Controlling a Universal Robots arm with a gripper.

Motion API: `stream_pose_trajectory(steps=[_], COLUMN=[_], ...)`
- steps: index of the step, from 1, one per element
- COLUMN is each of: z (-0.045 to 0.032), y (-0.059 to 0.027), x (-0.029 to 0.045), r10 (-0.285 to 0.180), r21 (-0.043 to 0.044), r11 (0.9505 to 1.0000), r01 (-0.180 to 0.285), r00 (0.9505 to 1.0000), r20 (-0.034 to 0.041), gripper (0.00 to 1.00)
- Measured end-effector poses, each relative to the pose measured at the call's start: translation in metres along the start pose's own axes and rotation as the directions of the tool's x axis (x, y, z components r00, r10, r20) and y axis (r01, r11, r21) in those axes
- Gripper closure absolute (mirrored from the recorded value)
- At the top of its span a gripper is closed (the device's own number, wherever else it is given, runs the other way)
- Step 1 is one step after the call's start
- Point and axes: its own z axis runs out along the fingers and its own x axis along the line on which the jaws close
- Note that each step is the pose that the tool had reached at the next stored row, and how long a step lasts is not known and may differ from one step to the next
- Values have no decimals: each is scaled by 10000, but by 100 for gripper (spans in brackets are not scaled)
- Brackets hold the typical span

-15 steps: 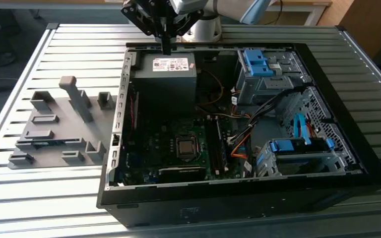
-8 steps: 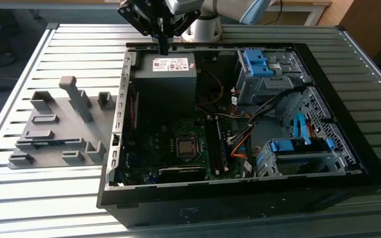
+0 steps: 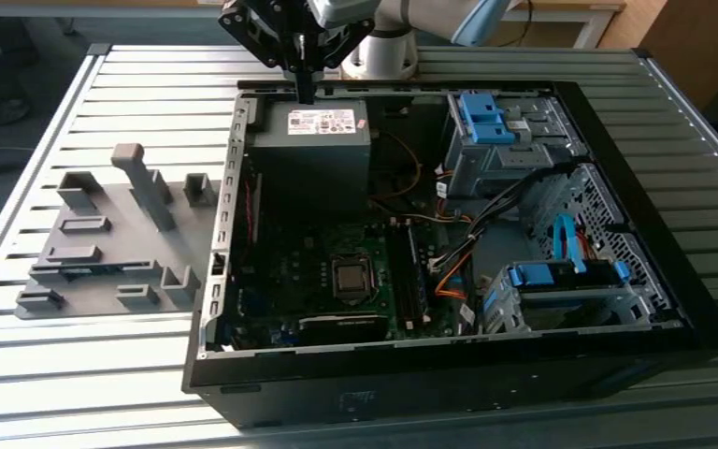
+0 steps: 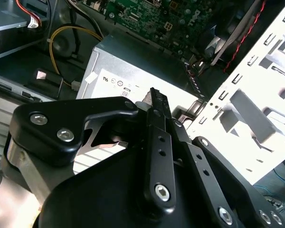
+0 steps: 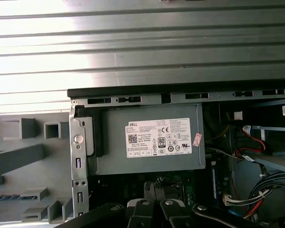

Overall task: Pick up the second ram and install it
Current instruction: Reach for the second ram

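Steel slats of the table [image 3: 60, 393] carry the open computer case [image 3: 459, 393], with the grey holder block [image 3: 147, 201] on the exterior view's left of it. My hand [image 3: 302, 89] hangs over the power supply [image 3: 315, 140] at the case's far edge. It is drawn narrow, with nothing between the fingers that I can see. The second ram [image 3: 85, 270] looks to lie flat in the holder, well apart from me. I judge the pick-up not yet made and the fitting all left

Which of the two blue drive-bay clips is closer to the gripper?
The blue clip beside the power supply, farther back in the exterior view, where the gripper hangs. The other blue clip sits down at the near corner.
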Motion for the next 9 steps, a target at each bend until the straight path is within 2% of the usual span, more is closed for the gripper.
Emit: stream_pose_trajectory(steps=[9], z=[0], y=[-4], x=[58], r10=[0], r21=[-1], r11=[10000], r01=[0], r00=[10000], r20=[1], gripper=[89])
